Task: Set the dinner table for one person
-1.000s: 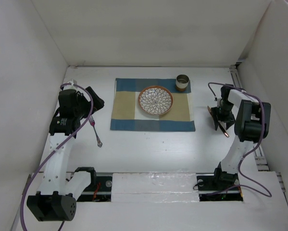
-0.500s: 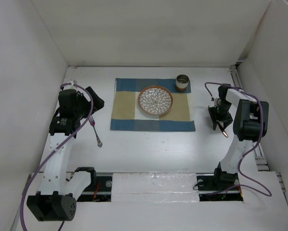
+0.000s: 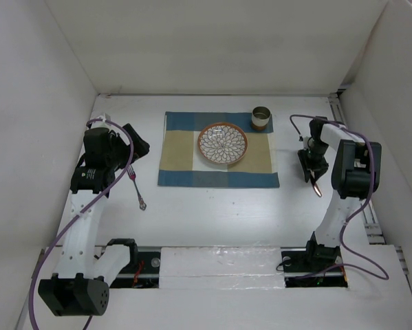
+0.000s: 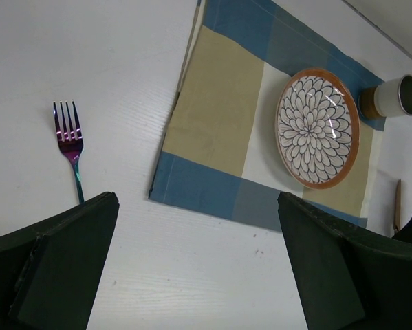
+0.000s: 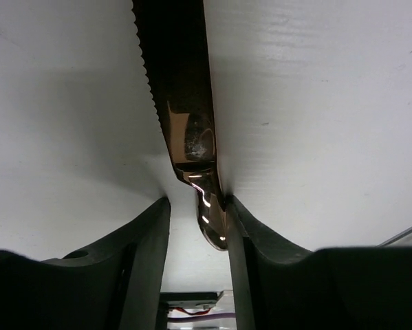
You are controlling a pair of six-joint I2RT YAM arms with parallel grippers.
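Right fingers (image 5: 140,261): drawn in close around a copper knife (image 5: 185,103) with its serrated edge showing; they were still closing on it, not yet gripping.
Knife position: just right of the placemat (image 3: 185,155), resting on the worktop (image 3: 212,213).
Left fingers (image 4: 54,268): spread wide with nothing between them, above the worktop's left side.
Fork (image 4: 69,134): lay flat on the worktop, left of the placemat and apart from it.
Plate (image 3: 222,144): sat mid-placemat.
Cup (image 3: 261,117): stood at the placemat's far right corner.
Worktop: was white, walled by white panels.
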